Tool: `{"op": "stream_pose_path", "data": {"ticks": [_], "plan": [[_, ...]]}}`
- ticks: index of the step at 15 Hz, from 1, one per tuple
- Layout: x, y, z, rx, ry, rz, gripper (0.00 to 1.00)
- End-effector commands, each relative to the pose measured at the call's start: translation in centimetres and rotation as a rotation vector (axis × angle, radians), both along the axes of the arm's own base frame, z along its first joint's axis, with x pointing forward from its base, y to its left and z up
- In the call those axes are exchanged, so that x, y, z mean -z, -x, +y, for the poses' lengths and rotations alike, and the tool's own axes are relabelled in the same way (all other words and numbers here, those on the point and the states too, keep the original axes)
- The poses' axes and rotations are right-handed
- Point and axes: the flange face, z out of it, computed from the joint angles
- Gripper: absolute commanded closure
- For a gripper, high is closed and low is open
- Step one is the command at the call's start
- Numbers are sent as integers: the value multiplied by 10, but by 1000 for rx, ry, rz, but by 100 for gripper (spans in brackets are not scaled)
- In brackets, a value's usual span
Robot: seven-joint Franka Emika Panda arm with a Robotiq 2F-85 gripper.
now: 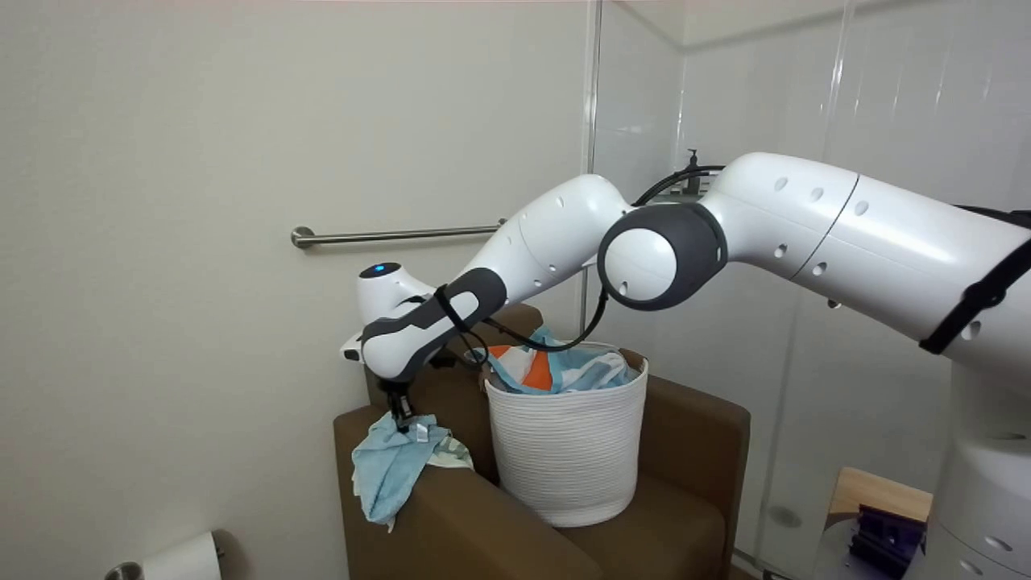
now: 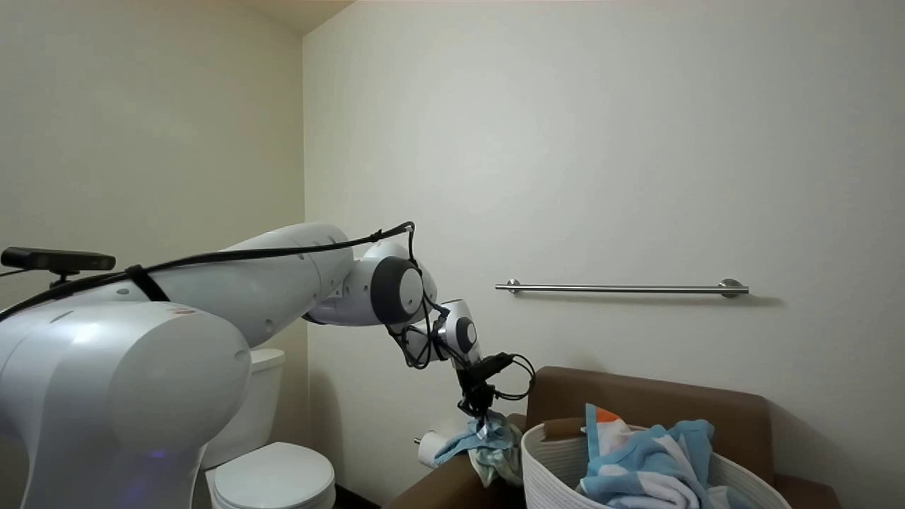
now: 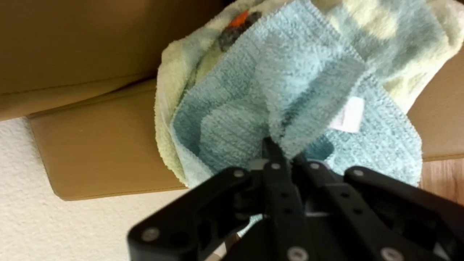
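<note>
Pale, plain walls (image 2: 608, 155) carry one brushed-metal grab bar (image 1: 403, 235), and before them stands one brown, leather-like armchair (image 1: 668, 536). One tall, round basket of white coiled rope (image 1: 568, 451) sits on its seat, holding at least one blue, white and orange towel (image 2: 647, 463). On one armrest (image 3: 101, 145) lies one light-blue terry cloth (image 3: 232, 134) with one white tag (image 3: 348, 114), spread over one cream-and-grey-green patterned cloth (image 3: 391, 43); whether the two are joined cannot be told. One black gripper (image 3: 285, 152), on one white jointed arm (image 1: 564, 229), points down above that armrest and is clamped on a raised fold of the light-blue terry cloth, part of which hangs over the armrest's side. An exterior view also shows one white toilet (image 2: 276, 477), and both exterior views show one white paper roll (image 1: 184, 561) near the chair. At the wrist view's right edge appears a patch of wood-grain floor (image 3: 440, 179).
</note>
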Motion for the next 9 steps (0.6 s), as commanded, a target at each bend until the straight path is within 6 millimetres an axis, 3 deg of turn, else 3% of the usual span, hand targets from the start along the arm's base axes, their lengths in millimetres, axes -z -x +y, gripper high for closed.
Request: {"op": "stream_pose_path", "data": {"ticks": [1, 5, 9], "plan": [[2, -1, -3, 10, 23, 7, 100], [-9, 0, -4, 15, 19, -4, 99], [-34, -2, -2, 25, 8, -33, 99]]}}
